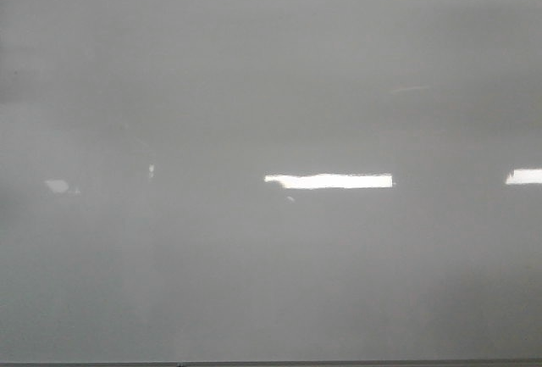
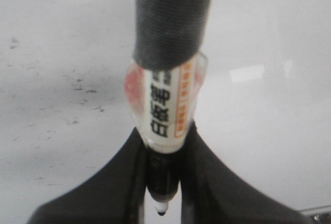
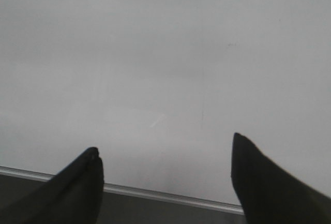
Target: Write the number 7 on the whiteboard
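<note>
The whiteboard (image 1: 271, 257) is a glossy pale grey surface that fills the front view, and neither gripper shows there. No number 7 shows in any view. In the left wrist view my left gripper (image 2: 165, 131) is shut on a marker (image 2: 165, 105). The marker has a clear-white labelled barrel and black tape wrapped round its upper part. Its black tip (image 2: 161, 211) points at the whiteboard (image 2: 269, 131), but I cannot tell whether it touches. My right gripper (image 3: 164, 142) is open and empty, over the whiteboard (image 3: 155, 53) near its edge.
A silver frame strip (image 3: 170, 197) borders the board, with a dark surface (image 3: 155, 214) beyond it. Faint dark smudges (image 2: 77, 84) mark the board by the marker. Bright rectangular light reflections (image 1: 329, 181) lie on the board. A thin dark edge (image 1: 271, 364) runs along the front view's bottom.
</note>
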{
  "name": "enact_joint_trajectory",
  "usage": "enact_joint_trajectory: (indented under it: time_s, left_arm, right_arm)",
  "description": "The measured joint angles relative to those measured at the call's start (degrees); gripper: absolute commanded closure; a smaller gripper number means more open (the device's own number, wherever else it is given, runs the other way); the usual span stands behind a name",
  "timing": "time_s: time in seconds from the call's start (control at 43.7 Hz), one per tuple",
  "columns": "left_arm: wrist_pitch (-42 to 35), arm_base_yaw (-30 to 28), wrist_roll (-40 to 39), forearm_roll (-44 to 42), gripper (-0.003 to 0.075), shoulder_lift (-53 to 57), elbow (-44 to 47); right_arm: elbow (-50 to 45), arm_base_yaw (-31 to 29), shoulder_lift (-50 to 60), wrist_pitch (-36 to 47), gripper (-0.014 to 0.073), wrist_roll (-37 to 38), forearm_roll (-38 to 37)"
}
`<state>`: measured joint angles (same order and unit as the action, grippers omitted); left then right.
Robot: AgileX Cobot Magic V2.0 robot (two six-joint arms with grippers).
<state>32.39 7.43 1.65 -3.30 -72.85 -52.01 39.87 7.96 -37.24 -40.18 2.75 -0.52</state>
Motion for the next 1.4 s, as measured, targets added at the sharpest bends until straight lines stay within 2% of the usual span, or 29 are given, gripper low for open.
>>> enact_joint_trajectory:
  time_s: [0.183, 0.412, 0.71, 0.847, 1.031, 1.168, 1.26, 1.397]
  left_arm:
    - [10.18, 4.71, 3.58, 0.1, 0.0741, 5.39, -3.93]
    - [24.78, 12.89, 12.45, 1.88, 0.0741, 6.04, -11.66]
    - [34.13, 23.02, 29.44, 13.31, 0.0741, 2.23, -15.04]
    - [34.94, 28.56, 35.13, 15.84, 0.0741, -1.51, -15.04]
    - [34.28, 34.94, 39.15, 16.58, 0.0741, -6.91, -15.04]
    - [33.19, 37.25, 40.12, 16.58, 0.0741, -9.76, -15.04]
    - [32.19, 38.09, 40.49, 16.35, 0.0741, -10.61, -15.04]
    - [31.77, 38.52, 42.64, 16.26, 0.0741, -10.75, -15.04]
  right_arm:
    - [3.4, 0.0, 0.0, -3.25, 0.0053, 0.0, 0.0]
    - [4.78, 0.0, 0.0, -4.41, 0.0053, 0.0, 0.0]
    - [4.78, 0.0, -3.87, -7.43, 0.0054, 0.01, 0.52]
    - [4.78, 0.0, -7.26, -9.41, 0.0054, -2.75, 1.64]
    - [4.78, 0.0, -12.36, -10.38, 0.0054, -15.67, 12.98]
    - [4.78, 0.39, -15.66, -12.64, 0.0054, -31.62, 24.65]
    - [5.47, 2.35, -17.68, -15.13, 0.0054, -42.89, 30.61]
    - [8.77, 7.56, -20.4, -17.64, 0.0054, -51.42, 34.45]
